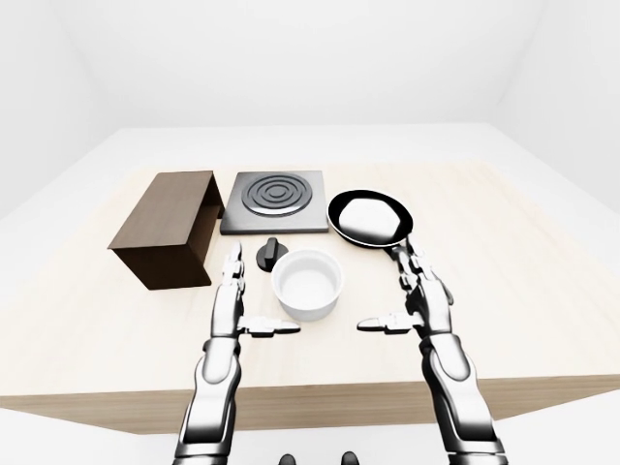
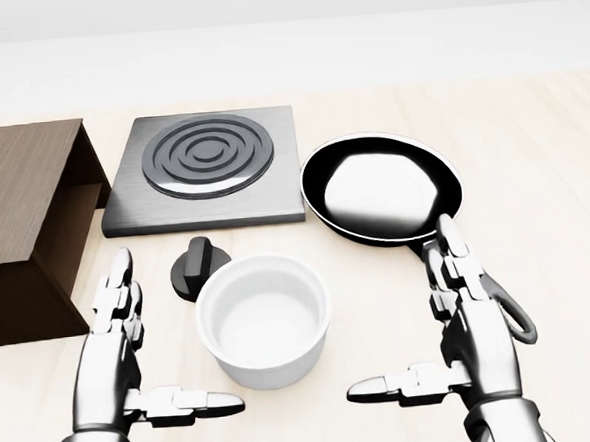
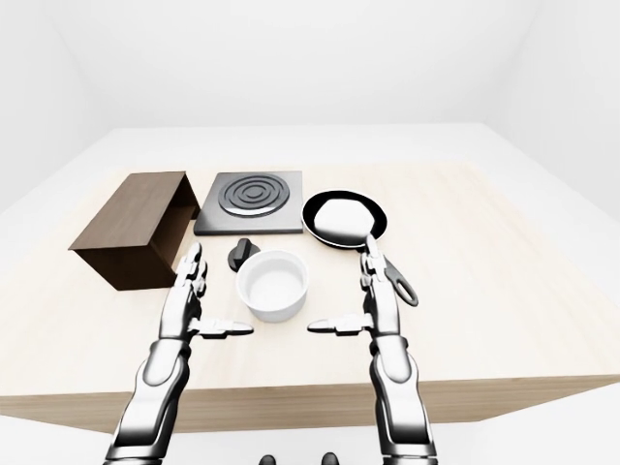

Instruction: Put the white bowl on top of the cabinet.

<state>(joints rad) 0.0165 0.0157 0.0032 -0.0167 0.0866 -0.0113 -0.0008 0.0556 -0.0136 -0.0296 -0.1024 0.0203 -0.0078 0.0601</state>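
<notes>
Head view: white bowl [image 2: 264,320] sits upright on the table [image 2: 552,165], between my two hands and a bit further up the picture than my thumbs. My left hand [image 2: 123,362] is spread, fingers straight up, thumb poking right toward the bowl's lower wall, not touching. My right hand [image 2: 463,341] mirrors it, fingers spread, thumb pointing left, also clear of the bowl. Neither hand pinches anything.

Key relation: bowl is round, so no long axis to line up; it lies inward from both palms. Left hand looks slightly nearer to the bowl wall than the right, and the cabinet [image 2: 25,222] is at the left of the view, just beside that hand. My guess is the left hand takes it, or both squeeze in from the sides.

Cabinet top is flat brown, well clear of the bowl, so the bowl goes up and left.

Watch-outs: black knob [image 2: 199,267] sits just beside the bowl's upper-left rim, on the path leftward. Frying pan [image 2: 381,188] handle runs under my right fingers. Stove plate [image 2: 206,164] lies above the bowl.
</notes>
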